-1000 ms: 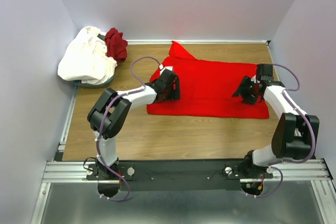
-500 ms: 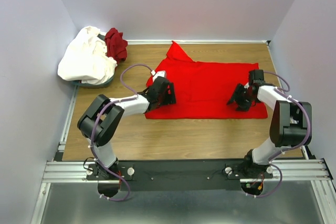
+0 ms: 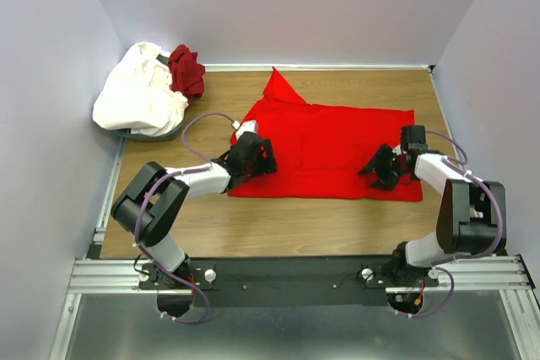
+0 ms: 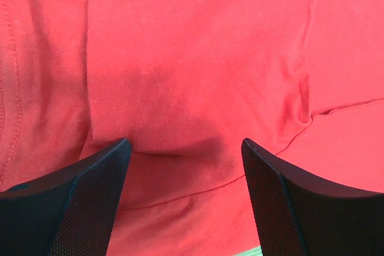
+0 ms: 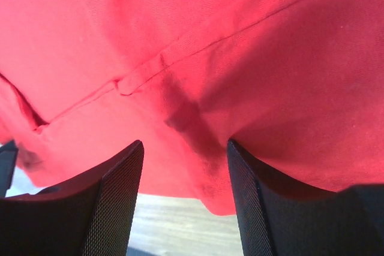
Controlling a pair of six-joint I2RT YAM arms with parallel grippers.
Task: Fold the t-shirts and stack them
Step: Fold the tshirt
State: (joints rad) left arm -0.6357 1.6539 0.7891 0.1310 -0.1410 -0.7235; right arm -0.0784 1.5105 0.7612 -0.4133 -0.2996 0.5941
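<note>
The bright red t-shirt (image 3: 325, 145) lies spread flat across the middle of the table, one sleeve pointing to the back (image 3: 278, 86). My left gripper (image 3: 257, 158) rests low on its left part, jaws open, red cloth (image 4: 192, 88) filling the view between the fingers (image 4: 90, 196). My right gripper (image 3: 380, 168) rests on the shirt's near right part, jaws open over the cloth's near edge (image 5: 240, 196), with wood showing below. The white t-shirt (image 3: 139, 94) and the maroon t-shirt (image 3: 186, 69) lie bunched at the back left.
The white and maroon shirts sit heaped on a grey round basket (image 3: 152, 133) in the back left corner. Walls close the table on the left, back and right. Bare wood (image 3: 295, 225) runs between the red shirt and the arm bases.
Both grippers have moved toward the near edge. The red shirt has slid with them, nearer and a little to the left. The heap at back left has not moved.
</note>
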